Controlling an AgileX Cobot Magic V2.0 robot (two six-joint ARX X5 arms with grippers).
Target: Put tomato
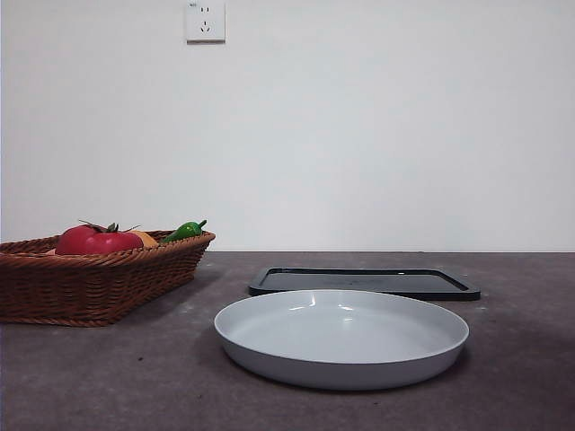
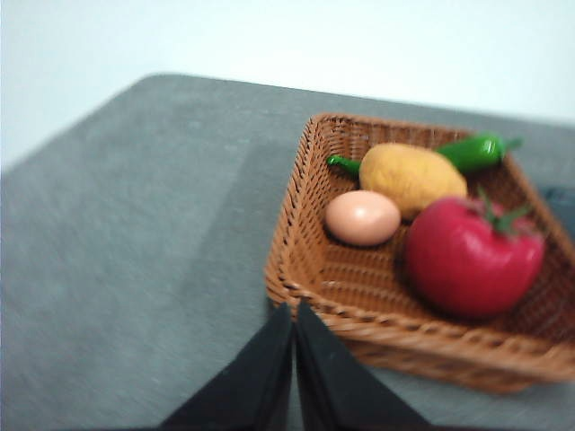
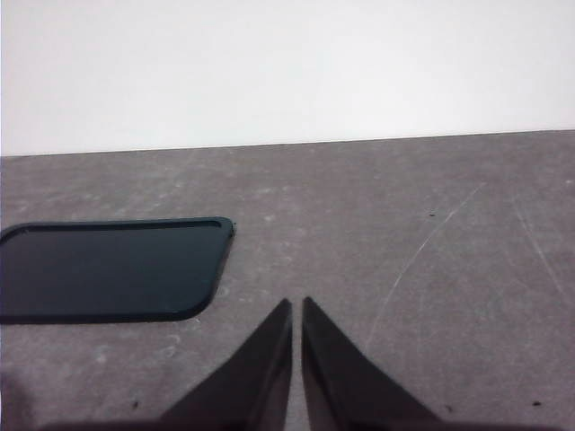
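The red tomato (image 1: pixel 97 241) with a green calyx lies in a brown wicker basket (image 1: pixel 90 283) at the left of the table. In the left wrist view the tomato (image 2: pixel 472 256) lies in the basket (image 2: pixel 305 269) with an egg (image 2: pixel 363 218), a yellow round fruit (image 2: pixel 413 177) and a green pepper (image 2: pixel 476 151). My left gripper (image 2: pixel 294 310) is shut and empty, above the table just outside the basket's near rim. My right gripper (image 3: pixel 296 305) is shut and empty over bare table, apart from the black tray (image 3: pixel 108 269). Neither gripper shows in the front view.
A grey round plate (image 1: pixel 341 337) sits at the front middle of the table. A flat black tray (image 1: pixel 364 282) lies behind it. The green pepper (image 1: pixel 184 231) pokes over the basket's far rim. A white wall with a socket (image 1: pixel 205 20) stands behind.
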